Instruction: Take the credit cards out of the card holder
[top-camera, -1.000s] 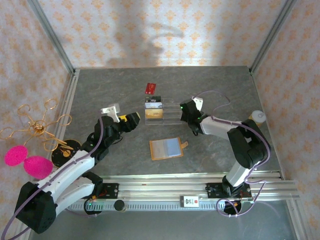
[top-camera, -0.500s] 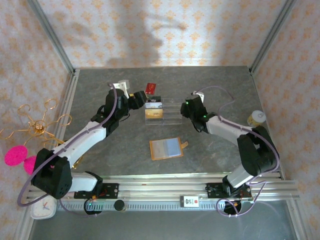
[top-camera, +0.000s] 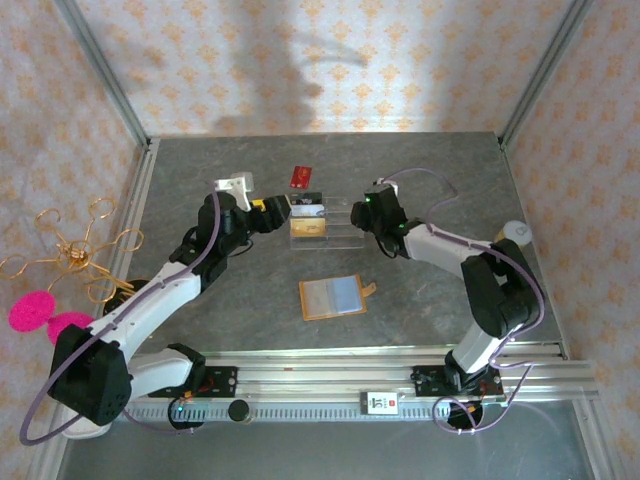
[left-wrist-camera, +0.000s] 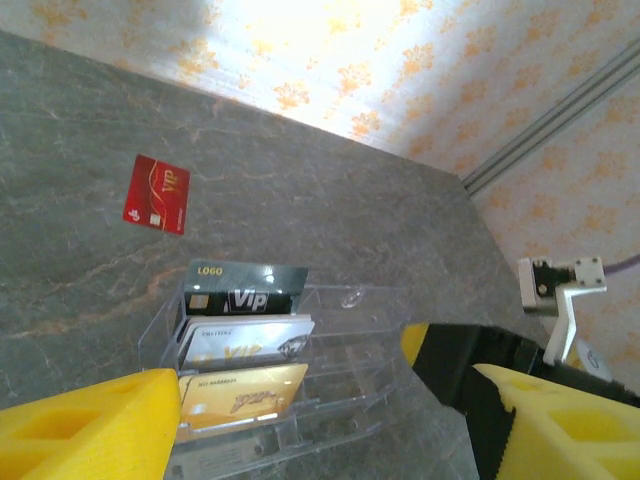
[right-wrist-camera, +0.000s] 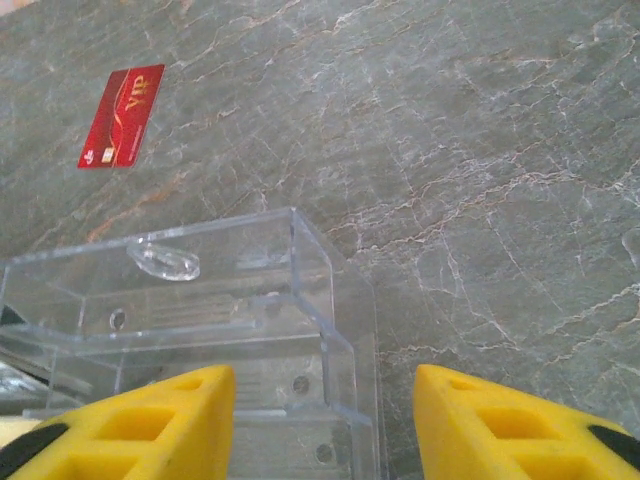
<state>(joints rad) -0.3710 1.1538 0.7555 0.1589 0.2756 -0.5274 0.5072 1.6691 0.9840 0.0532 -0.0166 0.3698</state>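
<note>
Reaching inward, both arms flank clear stand; left hand released, right hand released, both empty.

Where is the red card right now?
In the top view the red card lies flat on the table, just beyond the clear stand's left end, toward the back wall, apart from it.

Credit card behind stand; card holder before stand.
</note>
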